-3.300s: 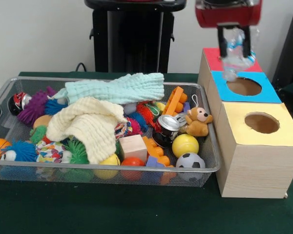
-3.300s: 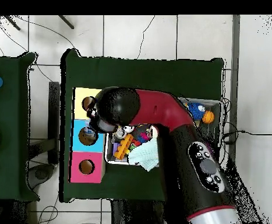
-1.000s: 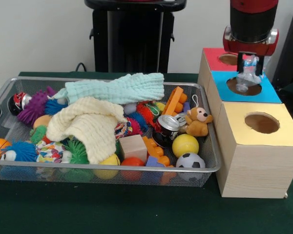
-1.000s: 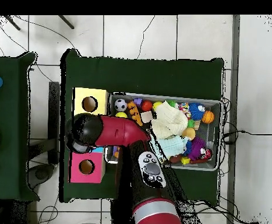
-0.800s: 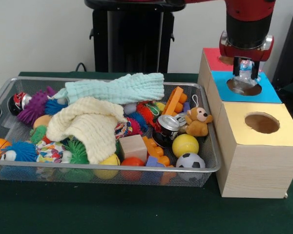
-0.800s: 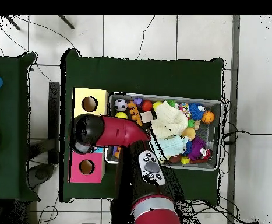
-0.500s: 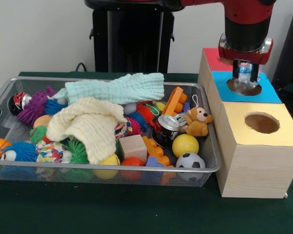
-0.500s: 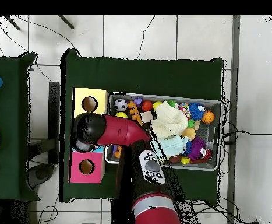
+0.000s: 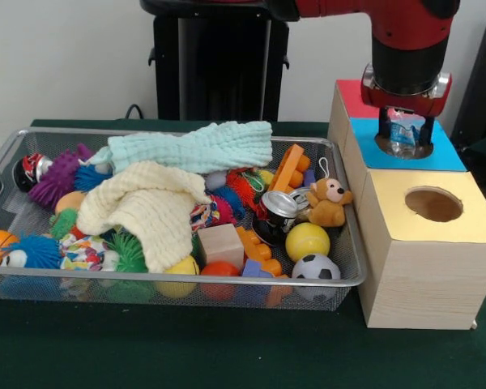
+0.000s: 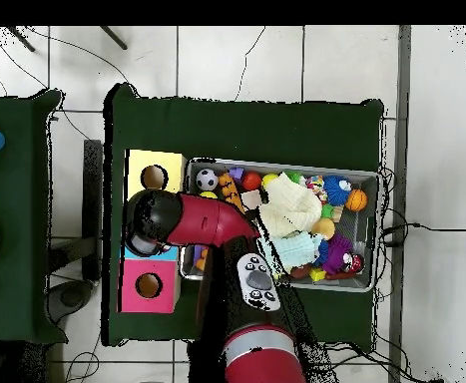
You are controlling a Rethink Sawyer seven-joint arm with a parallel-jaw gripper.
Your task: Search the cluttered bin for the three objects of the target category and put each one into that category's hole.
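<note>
My gripper (image 9: 404, 139) hangs low over the blue-topped box (image 9: 445, 154), right at its round hole. It is shut on a crumpled clear plastic bottle (image 9: 402, 132), whose lower end reaches into the hole. In the overhead view the arm's wrist (image 10: 153, 221) covers the blue box, the bottle and the gripper. A dented metal can (image 9: 278, 207) lies in the wire bin (image 9: 186, 285) beside a small teddy bear (image 9: 328, 203).
A yellow-topped box (image 9: 434, 205) stands nearer the camera and a red-topped box (image 9: 353, 97) farther back. The bin holds a cream cloth (image 9: 150, 207), a mint cloth (image 9: 194, 147), balls, spiky toys and blocks. The red arm (image 10: 217, 224) crosses the bin's end.
The gripper carried the bottle from above the boxes down to the blue hole, and over the last second it sank lower so the bottle's bottom entered the hole.
</note>
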